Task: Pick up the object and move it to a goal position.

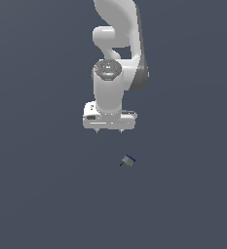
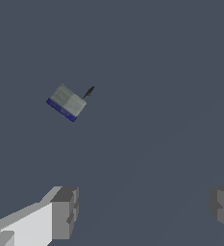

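Exterior view shows the white robot arm [image 1: 116, 53] coming down from the top middle of the frame, with its jaws [image 1: 109, 131] pointing down at the dark grey table [image 1: 37, 194]. Only two tiny finger tips stick out under the wide white hand part, set well apart from each other. The object [image 1: 128, 161] lies on the table a little below the jaws in the picture and a bit toward the exterior view's right. It is very small, much smaller than the hand part. It is a grey block with a blue edge, and a short thin dark stub pokes out toward the lower left. The jaws and the object do not touch; there is a clear gap of table between them. All around the object the table looks flat and plain, out to every edge of the frame. Wrist view shows the object [image 2: 67, 102] sitting tilted, its blue edge along one long side and the dark stub on the other side. The two grey fingers [image 2: 64, 213] stand far apart and hold nothing, and the object lies away from the space between them.
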Robot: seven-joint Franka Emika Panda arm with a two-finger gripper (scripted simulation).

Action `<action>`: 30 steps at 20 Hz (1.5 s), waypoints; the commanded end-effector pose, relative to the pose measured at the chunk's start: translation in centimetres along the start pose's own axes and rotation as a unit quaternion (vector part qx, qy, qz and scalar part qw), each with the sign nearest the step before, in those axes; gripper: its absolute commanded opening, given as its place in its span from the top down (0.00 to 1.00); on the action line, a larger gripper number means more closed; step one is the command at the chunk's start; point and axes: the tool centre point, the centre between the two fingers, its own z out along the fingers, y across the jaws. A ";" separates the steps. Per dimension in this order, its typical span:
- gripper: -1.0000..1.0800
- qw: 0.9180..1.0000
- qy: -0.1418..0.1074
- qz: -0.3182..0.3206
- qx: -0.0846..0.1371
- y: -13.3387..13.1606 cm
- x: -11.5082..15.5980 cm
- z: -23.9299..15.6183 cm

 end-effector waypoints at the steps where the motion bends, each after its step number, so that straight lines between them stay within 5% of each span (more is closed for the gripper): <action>1: 0.04 1.000 0.000 0.000 0.000 0.0 0.0 0.0; 16: 0.04 1.000 -0.014 -0.012 -0.013 0.2 -0.5 0.9; 30: 0.04 0.996 -0.003 0.088 -0.006 -2.1 2.7 3.1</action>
